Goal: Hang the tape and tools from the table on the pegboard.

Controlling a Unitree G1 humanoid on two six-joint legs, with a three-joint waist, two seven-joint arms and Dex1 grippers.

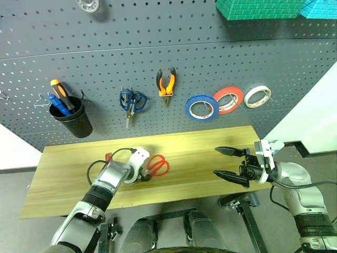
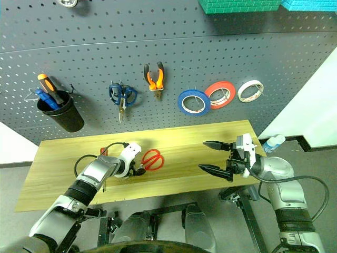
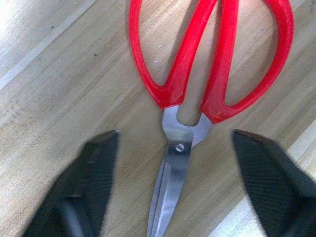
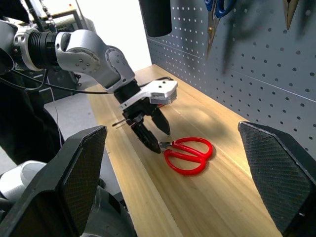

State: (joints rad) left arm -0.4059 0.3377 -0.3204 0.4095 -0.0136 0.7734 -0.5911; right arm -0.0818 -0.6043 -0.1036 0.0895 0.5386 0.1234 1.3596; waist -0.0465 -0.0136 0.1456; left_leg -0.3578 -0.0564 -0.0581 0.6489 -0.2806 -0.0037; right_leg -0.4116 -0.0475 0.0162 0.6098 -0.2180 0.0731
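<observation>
Scissors: red-handled scissors (image 3: 183, 123) lie flat on the wooden surface (image 1: 210, 145).
Left gripper (image 4: 153, 132): fingers apart, straddling the pivot for pickup.
Right gripper (image 1: 230, 166): fingers wide, empty, waiting aside.

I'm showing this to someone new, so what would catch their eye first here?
Likely the red-handled scissors lying on the table, with the left gripper open astride their blades. Next, the pegboard behind, where a dark blue tape roll and orange-handled pliers hang.
</observation>
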